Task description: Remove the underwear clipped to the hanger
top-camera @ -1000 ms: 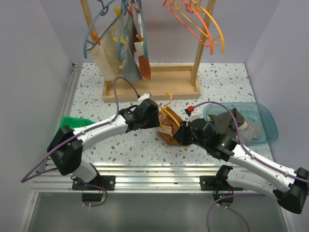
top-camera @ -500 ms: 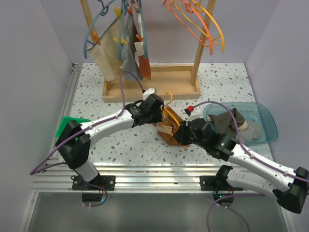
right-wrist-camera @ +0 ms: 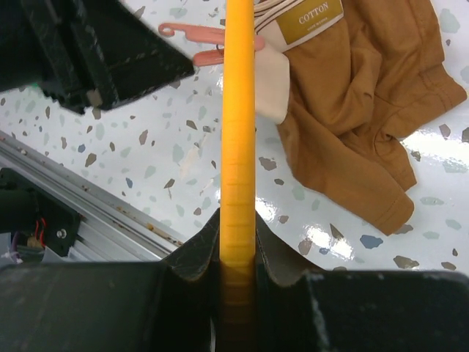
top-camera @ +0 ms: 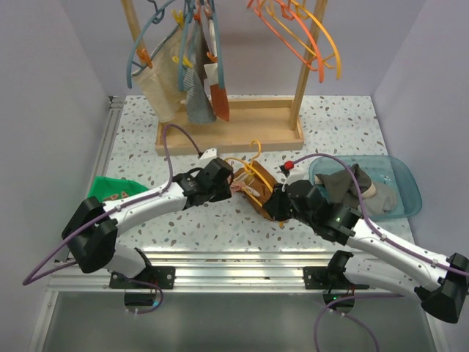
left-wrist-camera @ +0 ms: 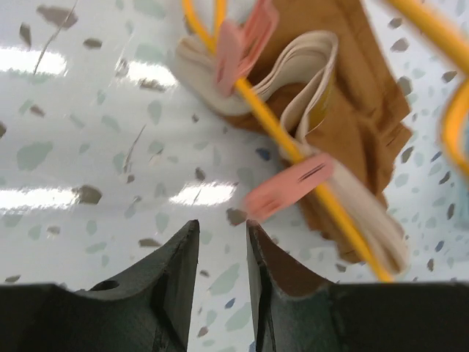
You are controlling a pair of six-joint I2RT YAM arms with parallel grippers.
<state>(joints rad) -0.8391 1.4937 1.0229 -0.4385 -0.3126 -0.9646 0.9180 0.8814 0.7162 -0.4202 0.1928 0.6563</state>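
"COTTON" stands on the underwear's [right-wrist-camera: 359, 110] label [right-wrist-camera: 309, 20]; smaller print seems unreadable.

The hanger [right-wrist-camera: 238, 132] runs off the top edge of the right wrist view; overhead, the right gripper [top-camera: 273, 204] partly covers the underwear [top-camera: 264, 183].

bright, even light from overhead fills the top view, leaving only faint, soft shadows on the counter [top-camera: 330, 125]. white glare patches streak its glossy surface in both wrist views. the left wrist view is blurred throughout; the right is sharp, the label on the underwear [right-wrist-camera: 352, 110] readable.
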